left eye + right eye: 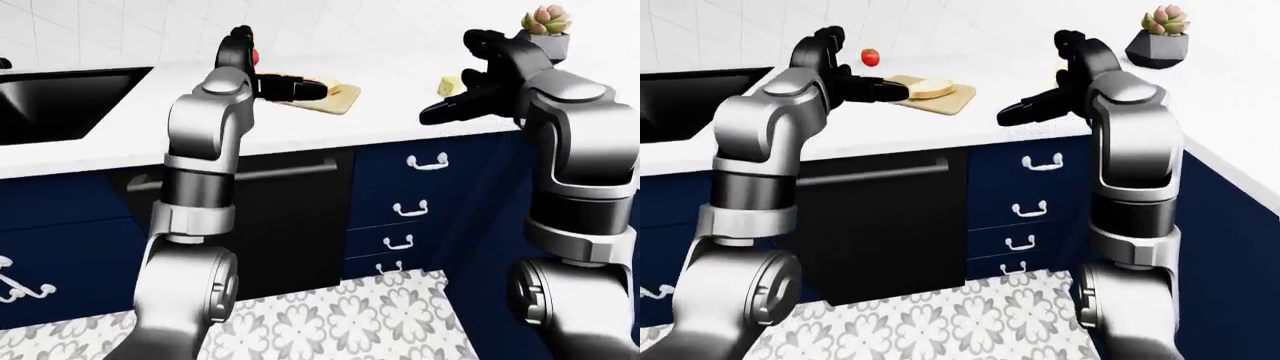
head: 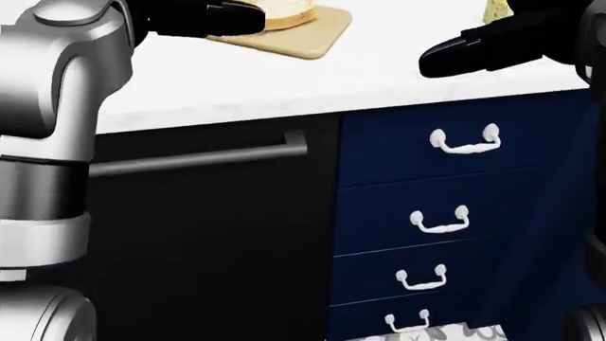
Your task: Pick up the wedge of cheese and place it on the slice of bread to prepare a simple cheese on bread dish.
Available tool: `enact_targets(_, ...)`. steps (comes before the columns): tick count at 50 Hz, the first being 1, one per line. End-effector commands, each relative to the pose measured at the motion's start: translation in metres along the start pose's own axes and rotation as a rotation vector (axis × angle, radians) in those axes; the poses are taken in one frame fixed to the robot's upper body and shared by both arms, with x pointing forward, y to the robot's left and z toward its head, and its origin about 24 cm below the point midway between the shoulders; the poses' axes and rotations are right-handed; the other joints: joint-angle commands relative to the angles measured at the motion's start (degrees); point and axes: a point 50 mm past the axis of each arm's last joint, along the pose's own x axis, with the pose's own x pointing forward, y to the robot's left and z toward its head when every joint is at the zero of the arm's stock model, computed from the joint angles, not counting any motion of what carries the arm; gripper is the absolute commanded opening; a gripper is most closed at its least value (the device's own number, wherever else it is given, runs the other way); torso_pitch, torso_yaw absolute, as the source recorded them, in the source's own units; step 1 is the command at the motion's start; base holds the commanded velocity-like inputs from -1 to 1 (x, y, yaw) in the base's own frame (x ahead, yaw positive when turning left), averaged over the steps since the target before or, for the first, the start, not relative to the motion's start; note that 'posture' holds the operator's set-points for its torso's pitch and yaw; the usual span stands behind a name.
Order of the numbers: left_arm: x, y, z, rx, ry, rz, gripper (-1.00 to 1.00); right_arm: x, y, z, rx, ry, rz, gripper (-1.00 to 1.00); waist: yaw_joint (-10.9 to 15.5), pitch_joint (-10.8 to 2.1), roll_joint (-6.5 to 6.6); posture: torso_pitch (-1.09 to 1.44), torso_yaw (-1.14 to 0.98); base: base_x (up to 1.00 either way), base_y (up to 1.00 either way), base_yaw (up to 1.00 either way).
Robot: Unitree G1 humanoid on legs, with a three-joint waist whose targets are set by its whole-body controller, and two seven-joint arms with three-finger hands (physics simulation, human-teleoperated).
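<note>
Right of the cutting board (image 1: 335, 100) bearing the bread (image 1: 930, 88), the cheese wedge (image 1: 449, 84) sits on the tabletop (image 1: 380, 120) beside our empty, spread right hand (image 1: 462, 101); small, firm, perhaps slick, we'd pinch its flat sides.

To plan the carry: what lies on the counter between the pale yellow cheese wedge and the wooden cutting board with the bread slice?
Only bare white countertop, in the left-eye view.
</note>
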Motion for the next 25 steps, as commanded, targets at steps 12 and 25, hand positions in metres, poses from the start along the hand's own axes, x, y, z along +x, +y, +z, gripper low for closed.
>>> enact_targets(12,-0.009,0.007,0.030,-0.012,-0.106,0.024,1.00,-0.005,0.000,0.019,-0.023,-0.078,-0.002,1.00,0.4,-1.65,2.35,0.00,0.00,0.34,0.02,0.00)
enact_targets(25,-0.011,0.007,0.035,-0.009,-0.114,0.026,1.00,-0.007,0.000,0.024,-0.035,-0.079,-0.002,1.00,1.1,-1.67,-3.53,0.00,0.00,0.36,0.02,0.00)
